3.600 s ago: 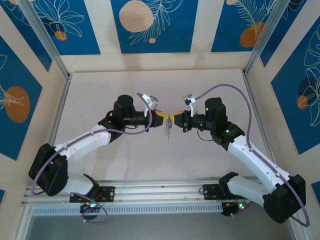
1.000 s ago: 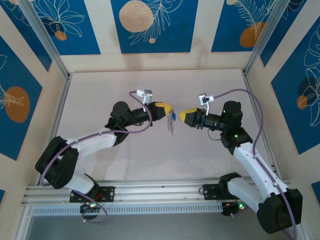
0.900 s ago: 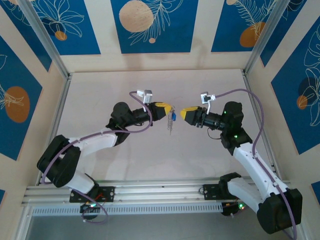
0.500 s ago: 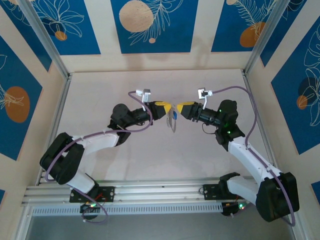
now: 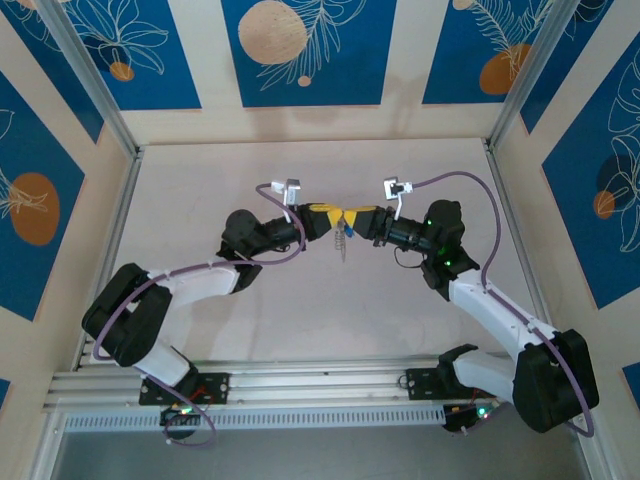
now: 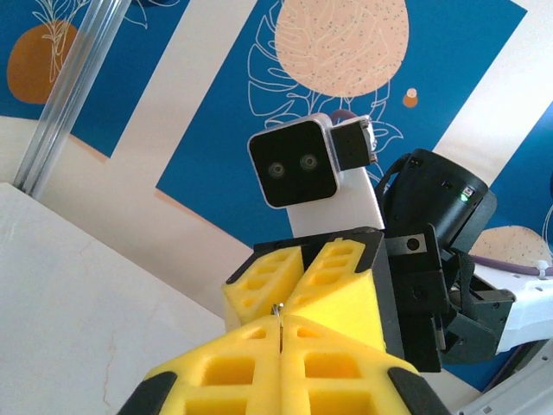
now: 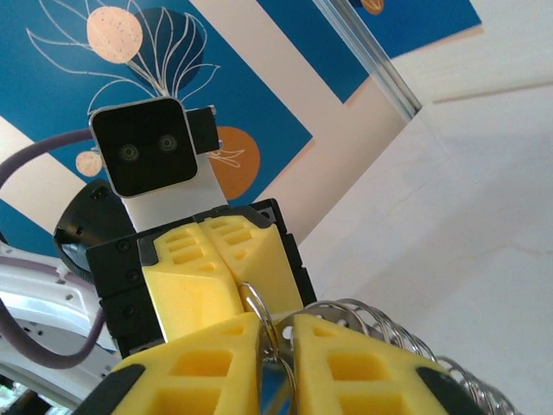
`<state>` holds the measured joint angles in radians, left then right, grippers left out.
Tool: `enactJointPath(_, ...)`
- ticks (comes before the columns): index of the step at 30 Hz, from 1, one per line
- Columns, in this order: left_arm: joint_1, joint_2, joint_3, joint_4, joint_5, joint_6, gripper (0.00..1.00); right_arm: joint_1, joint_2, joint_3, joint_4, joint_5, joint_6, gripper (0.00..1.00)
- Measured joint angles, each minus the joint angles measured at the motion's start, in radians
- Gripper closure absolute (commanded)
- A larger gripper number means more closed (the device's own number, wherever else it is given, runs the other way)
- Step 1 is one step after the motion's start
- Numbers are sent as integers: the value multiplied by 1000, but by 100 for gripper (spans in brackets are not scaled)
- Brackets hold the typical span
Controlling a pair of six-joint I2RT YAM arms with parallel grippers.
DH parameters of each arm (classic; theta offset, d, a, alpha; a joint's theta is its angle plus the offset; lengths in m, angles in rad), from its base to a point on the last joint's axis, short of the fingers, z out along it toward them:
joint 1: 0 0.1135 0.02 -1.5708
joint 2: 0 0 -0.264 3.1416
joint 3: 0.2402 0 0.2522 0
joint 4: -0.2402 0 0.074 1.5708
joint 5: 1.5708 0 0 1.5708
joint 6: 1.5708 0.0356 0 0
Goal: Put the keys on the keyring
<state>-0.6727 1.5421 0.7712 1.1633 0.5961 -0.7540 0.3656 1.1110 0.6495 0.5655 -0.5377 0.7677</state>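
Left claw (image 5: 333, 215), right claw (image 5: 357, 216), keyring (image 5: 342, 238) between

blocked: left claw (image 5: 334, 216), right claw (image 5: 353, 216) tip to tip, keyring (image 5: 342, 241) hanging between | free: table (image 5: 300, 330) around them

**Left arm** (image 5: 190, 280) and **right arm** (image 5: 490, 305): both are white with black joints. They rise from their bases at the near edge of the pale table (image 5: 420, 170), elbows swung out to the sides. The forearms angle inward, so the two wrists face each other above the table's middle.

**Left gripper** (image 5: 333, 214): yellow-fingered, clamped tight on the thin grey metal keyring (image 7: 257, 304).

**Right gripper** (image 5: 354, 215): meets the left one tip to tip. Its yellow fingers (image 7: 346, 359) are drawn in to a narrow slit about the same ring.

Each wrist carries its white camera block uppermost.
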Motion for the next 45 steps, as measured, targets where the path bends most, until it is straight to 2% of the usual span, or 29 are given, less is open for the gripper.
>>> enactJointPath(2,2,1,-2,0,-11,0,100,1,0,0,8,0,-6,100)
enactJointPath(8,3,12,-2,12,-15,-8,100,0,0,0,2,0,-10,100)
enactJointPath(11,6,12,-2,10,-13,-8,80,-6,2,6,-12,-3,-19,100)
enactJointPath(13,17,12,-2,7,-4,-11,73,-11,16,26,-31,-13,-29,100)
enactJointPath(18,69,-6,-1,-37,40,2,61,-51,94,103,-94,-58,-68,100)
enactJointPath(23,136,-65,32,-170,117,59,52,-80,174,182,-172,-99,-126,100)
enactJointPath(34,261,-58,258,-541,327,245,48,-89,335,383,-359,-259,-299,100)
enactJointPath(39,313,14,363,-637,422,272,50,-89,382,409,-392,-333,-335,100)
enactJointPath(45,319,96,448,-771,499,317,55,-88,418,435,-407,-371,-343,100)
